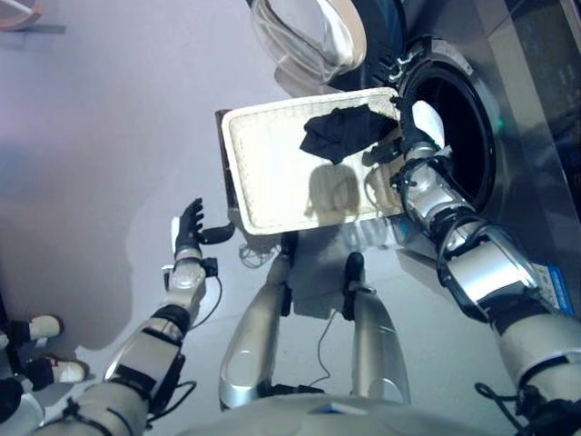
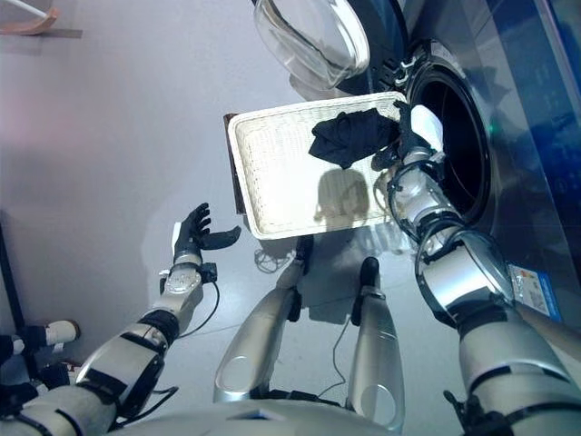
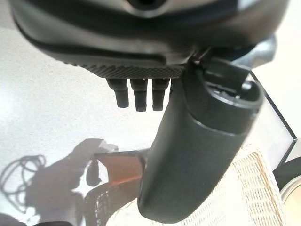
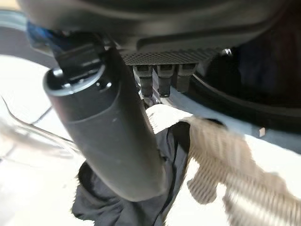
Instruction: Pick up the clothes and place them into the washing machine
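A black garment (image 1: 343, 132) lies in the far right part of a white woven basket (image 1: 272, 173) and my shadow falls on the basket's floor. My right hand (image 1: 410, 136) is at the garment's right edge, thumb and fingers open at the cloth; the right wrist view shows the black garment (image 4: 117, 202) under the thumb (image 4: 108, 136). The washing machine's dark round opening (image 1: 458, 136) is directly right of that hand. My left hand (image 1: 189, 232) stays open with spread fingers near the basket's near left corner, touching nothing.
The machine's glass door (image 1: 304, 36) stands swung open beyond the basket's far edge. A brown stand (image 1: 225, 154) shows under the basket's left side. A person's white shoes (image 1: 45, 325) are on the floor at the far left.
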`<state>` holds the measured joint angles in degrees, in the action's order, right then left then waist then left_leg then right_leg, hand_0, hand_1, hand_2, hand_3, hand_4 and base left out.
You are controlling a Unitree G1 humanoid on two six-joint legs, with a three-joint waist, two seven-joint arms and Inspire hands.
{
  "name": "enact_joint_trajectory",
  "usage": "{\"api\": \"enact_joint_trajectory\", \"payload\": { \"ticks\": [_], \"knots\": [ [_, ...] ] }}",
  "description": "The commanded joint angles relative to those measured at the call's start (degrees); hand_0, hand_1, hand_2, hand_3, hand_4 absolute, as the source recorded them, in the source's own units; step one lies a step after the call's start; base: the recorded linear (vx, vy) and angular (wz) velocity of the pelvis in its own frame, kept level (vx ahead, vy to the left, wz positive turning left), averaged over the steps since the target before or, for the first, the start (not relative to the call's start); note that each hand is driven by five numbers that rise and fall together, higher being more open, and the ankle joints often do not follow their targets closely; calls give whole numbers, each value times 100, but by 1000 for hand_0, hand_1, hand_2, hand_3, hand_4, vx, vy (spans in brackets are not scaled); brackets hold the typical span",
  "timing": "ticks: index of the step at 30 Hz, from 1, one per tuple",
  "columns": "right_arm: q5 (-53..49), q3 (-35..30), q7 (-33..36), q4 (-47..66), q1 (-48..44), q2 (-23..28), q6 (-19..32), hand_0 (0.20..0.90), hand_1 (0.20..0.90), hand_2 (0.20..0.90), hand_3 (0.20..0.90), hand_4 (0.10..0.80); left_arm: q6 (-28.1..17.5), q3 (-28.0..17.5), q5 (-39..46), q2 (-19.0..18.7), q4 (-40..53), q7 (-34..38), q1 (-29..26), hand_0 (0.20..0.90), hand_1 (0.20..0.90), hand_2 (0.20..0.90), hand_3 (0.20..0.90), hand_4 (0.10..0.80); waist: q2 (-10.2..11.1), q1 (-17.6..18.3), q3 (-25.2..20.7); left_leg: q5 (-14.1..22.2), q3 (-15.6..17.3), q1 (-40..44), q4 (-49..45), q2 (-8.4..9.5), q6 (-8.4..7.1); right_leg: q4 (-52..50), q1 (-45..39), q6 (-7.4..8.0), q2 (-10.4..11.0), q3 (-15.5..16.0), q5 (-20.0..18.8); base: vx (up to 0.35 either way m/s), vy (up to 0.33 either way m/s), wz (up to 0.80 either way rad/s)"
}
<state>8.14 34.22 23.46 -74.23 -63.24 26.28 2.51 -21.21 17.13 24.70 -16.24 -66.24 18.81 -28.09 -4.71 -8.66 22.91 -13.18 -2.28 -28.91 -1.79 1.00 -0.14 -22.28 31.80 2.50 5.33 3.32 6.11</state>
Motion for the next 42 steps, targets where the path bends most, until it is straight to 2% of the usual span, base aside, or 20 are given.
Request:
{"api": "enact_joint_trajectory", "payload": {
  "ticks": [1,6,19,23,26,28,32,33,39,40,41,42],
  "knots": [
    [168,284,261,-493,-1009,407,36,900,900,900,900,800,-155,-149,-69,-348,-68,294,-29,900,900,900,900,800,21,-245,130,520,270,-378,-508,219,-188,572,-323,106,211,43,-607,30,-11,11],
    [51,315,204,-697,-1081,605,60,900,900,900,900,800,-206,-206,-90,-397,163,298,124,900,900,900,900,800,-33,-420,202,530,197,-554,-582,280,-198,445,-231,86,237,127,-524,29,-19,12],
    [-457,64,355,-386,-946,488,308,900,900,900,900,800,-456,-284,-134,-476,652,407,563,900,900,900,900,800,-87,-632,349,574,7,-875,-754,416,-216,168,-14,46,326,286,-331,20,-7,13],
    [-560,127,223,-721,-1141,520,254,900,900,900,900,800,-461,-268,-122,-528,752,361,558,900,900,900,900,800,-177,-731,420,560,-46,-1039,-807,461,-238,39,130,22,351,341,-288,-18,-28,17],
    [-599,197,55,-987,-1221,631,214,900,900,900,900,800,-480,-277,-105,-511,884,301,545,900,900,900,900,800,-327,-843,481,578,-77,-1215,-927,537,-264,-98,271,-6,400,395,-241,-26,-27,8],
    [-656,231,-26,-1177,-1318,785,181,900,900,900,900,800,-502,-260,-123,-516,1011,271,476,900,900,900,900,800,-471,-897,494,635,-100,-1525,-1164,584,-283,-343,604,-37,366,258,-191,-46,-19,18],
    [-533,389,-154,-1472,-1459,930,33,900,900,900,900,800,-516,-289,-147,-508,1212,262,481,900,900,900,900,800,-589,-1003,488,672,-36,-1837,-1358,583,-313,-546,976,-80,296,115,-129,-37,8,23],
    [-336,549,-232,-1686,-1606,993,-100,900,900,900,900,800,-482,-321,-179,-555,1346,259,498,900,900,900,900,800,-689,-1076,522,623,-48,-1968,-1367,594,-347,-594,1133,-93,265,98,-142,-33,-11,6],
    [-209,663,-324,-1679,-1602,1166,-127,900,900,900,900,800,-466,-574,-200,-628,1857,212,918,900,900,900,900,800,-747,-1161,551,668,-54,-2240,-1554,596,-304,-745,1468,-109,205,-42,-102,-16,2,-1],
    [-194,718,-316,-1650,-1643,1130,-126,561,561,561,561,574,-468,-575,-217,-626,1915,219,975,900,900,900,900,800,-720,-1136,559,708,-51,-2267,-1608,594,-291,-793,1507,-117,187,-56,-71,0,0,0],
    [-197,721,-302,-1622,-1645,1108,-104,300,300,300,300,400,-473,-603,-230,-631,1957,253,983,900,900,900,900,800,-693,-1112,573,728,-36,-2297,-1663,590,-294,-805,1522,-116,184,-61,-60,0,0,0],
    [-197,721,-302,-1622,-1645,1107,-104,300,300,300,300,400,-472,-603,-231,-632,1958,254,984,900,900,900,900,800,-692,-1112,572,729,-35,-2299,-1665,590,-294,-807,1524,-116,184,-62,-59,0,0,0]
  ]
}}
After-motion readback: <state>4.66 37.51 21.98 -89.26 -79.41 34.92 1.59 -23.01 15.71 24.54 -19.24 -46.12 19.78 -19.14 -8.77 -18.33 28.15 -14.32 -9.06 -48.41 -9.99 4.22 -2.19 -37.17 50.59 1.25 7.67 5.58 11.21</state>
